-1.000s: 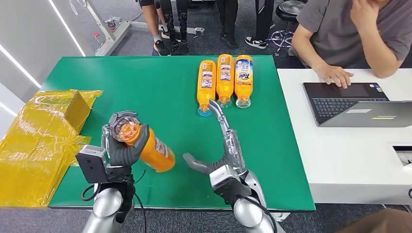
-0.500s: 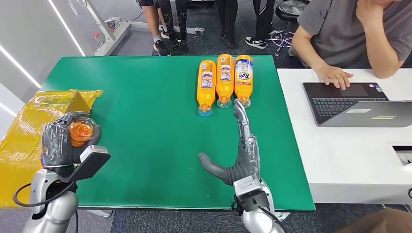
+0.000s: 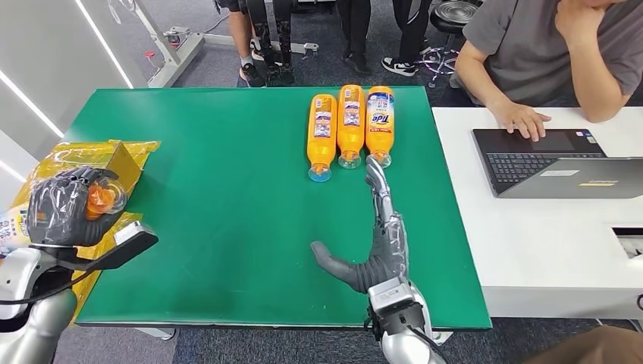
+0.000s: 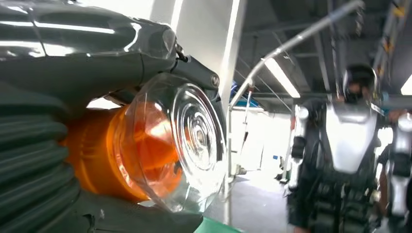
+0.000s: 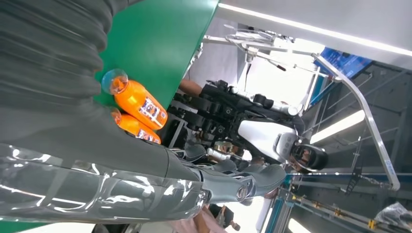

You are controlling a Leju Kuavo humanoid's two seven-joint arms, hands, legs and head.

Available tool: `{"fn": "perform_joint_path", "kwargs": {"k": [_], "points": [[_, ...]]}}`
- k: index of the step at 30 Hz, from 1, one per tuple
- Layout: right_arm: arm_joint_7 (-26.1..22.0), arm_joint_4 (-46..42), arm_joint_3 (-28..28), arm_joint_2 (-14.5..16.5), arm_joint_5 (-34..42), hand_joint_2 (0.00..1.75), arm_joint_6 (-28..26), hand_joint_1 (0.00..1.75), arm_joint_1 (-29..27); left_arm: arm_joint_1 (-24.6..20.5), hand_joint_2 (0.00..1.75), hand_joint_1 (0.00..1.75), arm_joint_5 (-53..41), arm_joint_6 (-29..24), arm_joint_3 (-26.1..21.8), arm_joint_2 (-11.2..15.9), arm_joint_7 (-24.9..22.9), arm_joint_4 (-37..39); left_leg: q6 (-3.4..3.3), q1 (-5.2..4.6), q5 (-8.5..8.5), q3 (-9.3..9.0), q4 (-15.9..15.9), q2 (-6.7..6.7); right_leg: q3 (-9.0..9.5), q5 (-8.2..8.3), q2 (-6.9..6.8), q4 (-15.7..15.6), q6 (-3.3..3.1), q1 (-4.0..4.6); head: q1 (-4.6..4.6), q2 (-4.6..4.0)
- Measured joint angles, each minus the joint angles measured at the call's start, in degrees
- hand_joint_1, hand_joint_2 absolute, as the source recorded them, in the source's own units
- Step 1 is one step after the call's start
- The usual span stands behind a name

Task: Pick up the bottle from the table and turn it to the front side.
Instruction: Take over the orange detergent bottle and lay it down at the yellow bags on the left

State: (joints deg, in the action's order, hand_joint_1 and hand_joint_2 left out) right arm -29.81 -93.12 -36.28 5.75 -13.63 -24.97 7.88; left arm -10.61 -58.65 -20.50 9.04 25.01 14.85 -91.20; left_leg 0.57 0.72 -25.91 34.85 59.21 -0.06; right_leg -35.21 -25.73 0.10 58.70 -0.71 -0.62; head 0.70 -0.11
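Held bottle: orange, clear-capped, wrapped in the fingers of the left hand. It was carried off the left edge of the green tabletop, above the yellow wrapped boxes, with its cap end facing sideways, to the right. In the left wrist view the clear ribbed cap and orange neck stuck out past the thumb, the hand closed firmly around the body.

Right hand: resting over the tabletop near its front edge, fingers stretched straight and thumb spread to the side, nothing in it. Fingertips pointed at the row of bottles and were high above the table, well short of the bottles; there was no contact.

Row of three bottles: orange, lying side by side at the far right of the tabletop, caps toward the robot. The rightmost showed a front label; the other two showed smaller printed labels.

White desk: to the right of the tabletop, bearing an open laptop. A seated person had a hand beside the keyboard.
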Motion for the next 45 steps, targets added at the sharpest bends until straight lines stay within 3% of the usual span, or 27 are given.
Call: {"fn": "perform_joint_path", "kwargs": {"k": [5, 9, 13, 19, 24, 32, 45], "points": [[0.54, -0.80, 0.01, 0.00, -0.09, 1.75, 0.57, 0.00, 0.09, -2.27, 1.75, 1.75, -1.62, 3.35, 1.62, 2.79, 1.46, 3.14, 0.01, 0.02, 0.01, 0.00, 0.01, -0.02, -0.05, 0.00, -0.03, -0.01, 0.00, 0.02, 0.01, 0.00], [0.63, -2.38, 0.02, -0.01, 0.01, 1.75, 2.00, 0.00, -0.32, -9.61, 1.75, 1.75, -3.22, 10.00, 7.99, 5.16, 8.73, 12.84, 0.06, 0.01, 0.07, 0.03, 0.01, -0.14, -0.01, 0.03, -0.18, 0.00, -0.04, 0.02, -0.02, 0.00], [-0.07, -3.32, 0.02, -0.20, 0.42, 1.75, 3.05, 0.00, -1.79, -14.36, 1.75, 1.75, -3.37, 9.89, 14.15, 6.47, 11.94, 22.88, 0.10, 0.01, 0.07, 0.00, 0.00, 0.31, -0.08, 0.14, 0.25, 0.01, -0.16, 0.02, -0.01, 0.00], [-0.78, -3.54, 0.02, -0.42, 0.90, 1.75, 2.81, 0.00, -2.71, -17.30, 1.75, 1.75, -3.78, 10.43, 20.86, 8.12, 14.44, 31.21, 0.11, 0.01, 0.06, 0.01, 0.00, 0.35, -0.15, 0.13, 0.31, 0.01, -0.17, 0.02, -0.01, 0.00], [-0.89, -3.54, 0.02, -0.49, 1.08, 1.75, 2.39, 0.00, -3.01, -19.66, 1.75, 1.75, -5.09, 10.42, 26.05, 7.93, 16.10, 37.23, 0.11, 0.04, 0.06, 0.02, 0.00, 0.35, -0.16, 0.13, 0.30, 0.01, -0.17, 0.03, -0.01, 0.00], [-0.51, -3.55, 0.02, -0.51, 1.96, 1.75, 4.45, 0.00, -2.98, -20.28, 1.75, 1.75, -2.99, 9.73, 30.67, 7.32, 15.62, 42.06, 0.11, 0.04, 0.06, 0.04, 0.00, 0.36, -0.15, 0.15, 0.30, 0.02, -0.20, 0.03, -0.01, 0.00], [-0.48, -3.42, 0.02, -0.52, 2.32, 1.75, 5.46, 0.00, -2.69, -19.57, 1.75, 1.75, -1.50, 7.30, 31.40, 6.78, 13.37, 41.96, 0.13, 0.05, 0.08, 0.06, 0.00, 0.28, -0.16, 0.15, 0.24, 0.02, -0.20, 0.03, -0.01, 0.00]]}}
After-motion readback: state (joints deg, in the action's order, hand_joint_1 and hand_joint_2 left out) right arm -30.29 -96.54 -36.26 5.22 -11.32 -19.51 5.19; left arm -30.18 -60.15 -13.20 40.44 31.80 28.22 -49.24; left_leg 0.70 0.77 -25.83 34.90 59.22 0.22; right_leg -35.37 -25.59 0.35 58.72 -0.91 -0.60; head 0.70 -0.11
